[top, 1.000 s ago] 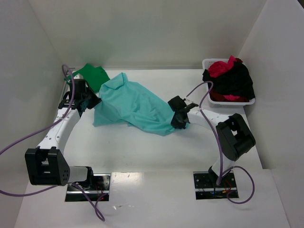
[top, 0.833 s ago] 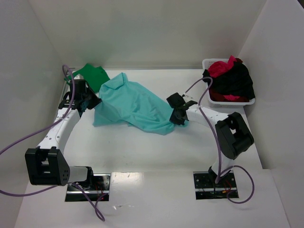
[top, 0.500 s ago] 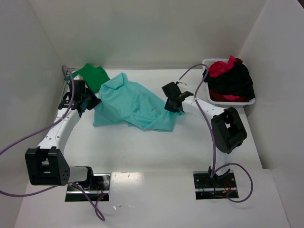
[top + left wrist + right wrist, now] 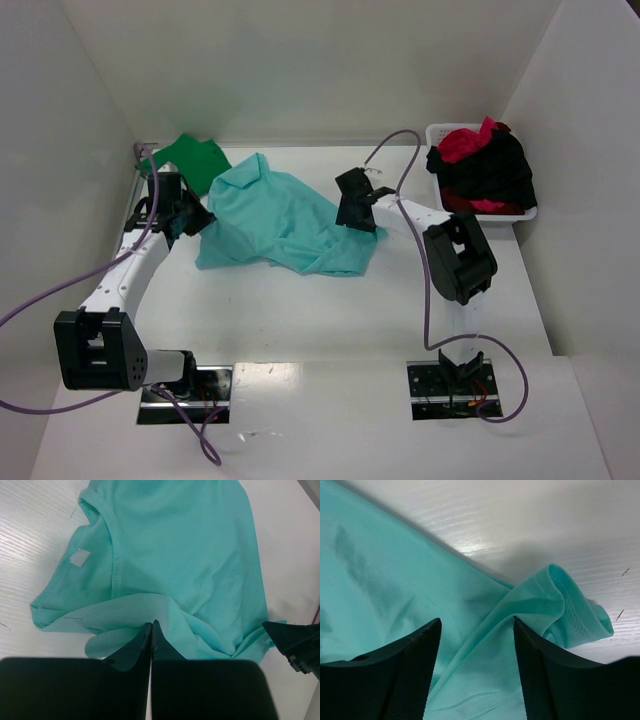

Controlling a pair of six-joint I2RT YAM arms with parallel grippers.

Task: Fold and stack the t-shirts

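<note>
Teal t-shirt (image 4: pixel 280 220) lies crumpled on the table (image 4: pixel 300 320), toward its far edge; left gripper (image 4: pixel 151 627) is pinched tight on its left side, right gripper (image 4: pixel 476 622) hovers open over the right hem, holding nothing.

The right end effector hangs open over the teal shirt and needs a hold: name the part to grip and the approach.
Grip the rolled hem edge of the teal shirt, probably coming straight down from above with the right end effector. That edge is curled up into a thick ridge off the table, while the cloth beside it lies flat and thin.
</note>
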